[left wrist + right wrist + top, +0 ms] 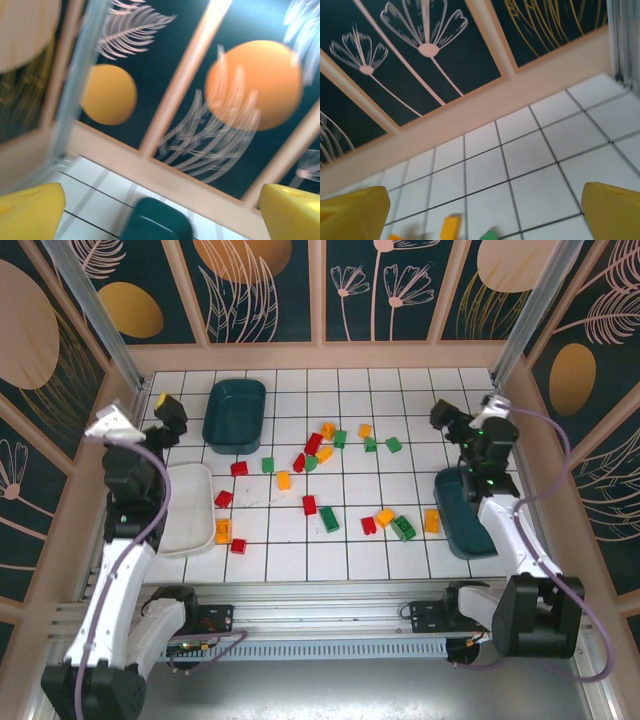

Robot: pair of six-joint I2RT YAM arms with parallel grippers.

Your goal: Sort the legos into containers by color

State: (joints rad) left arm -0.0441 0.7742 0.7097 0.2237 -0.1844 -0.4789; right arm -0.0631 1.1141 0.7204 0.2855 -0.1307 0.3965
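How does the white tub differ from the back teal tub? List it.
Colour: the white tub is pale, the teal tub dark.
Place: the white tub sits beside the left arm; the teal tub stands farther back.
Cover: the left arm hides part of the white tub; the teal tub shows whole.
Shared: rounded-rectangular shape, similar size, both look empty where visible.

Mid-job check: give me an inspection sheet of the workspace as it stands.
Surface: white tiled table.
Job's things: red, green and orange legos scattered mid-table; far teal tub, white tub and right teal tub show no bricks inside.
Clutter: nothing seen.
Hands: left hand open, raised near the far-left corner; right hand open, raised at the far right.
Cables: a purple cable loops along each arm.
Surroundings: dark floral wall panels, wooden frames.
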